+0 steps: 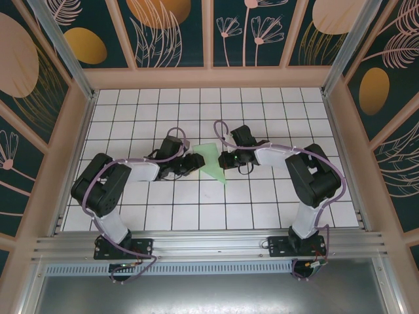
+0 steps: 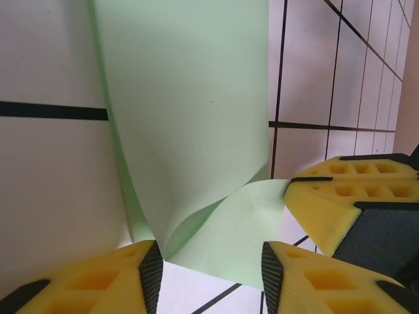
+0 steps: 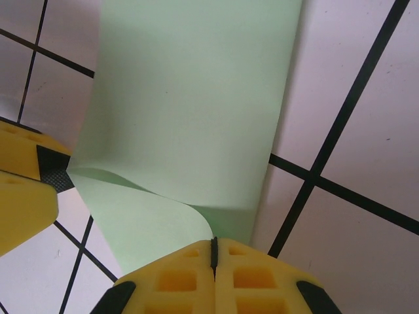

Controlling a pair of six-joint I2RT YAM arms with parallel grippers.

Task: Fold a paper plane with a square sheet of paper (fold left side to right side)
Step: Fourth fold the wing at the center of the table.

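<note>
The square sheet of paper [image 1: 211,160] is pale mint green and lies on the white grid table between both grippers, bent over itself in a loose curl. In the left wrist view the paper [image 2: 190,98] curves up, and its lower corner sits between the fingers of my left gripper [image 2: 209,268], which stand apart and open. In the right wrist view my right gripper [image 3: 213,245] is shut, with the rolled edge of the paper [image 3: 190,98] running into its closed pads. Seen from above, the left gripper [image 1: 196,161] and right gripper [image 1: 226,159] face each other across the sheet.
The gridded table [image 1: 196,203] is walled by a wooden frame with patterned panels [image 1: 249,26]. A metal rail [image 1: 209,245] runs along the near edge, where the arm bases are bolted. The right gripper's yellow fingers [image 2: 347,196] stand close beside my left gripper.
</note>
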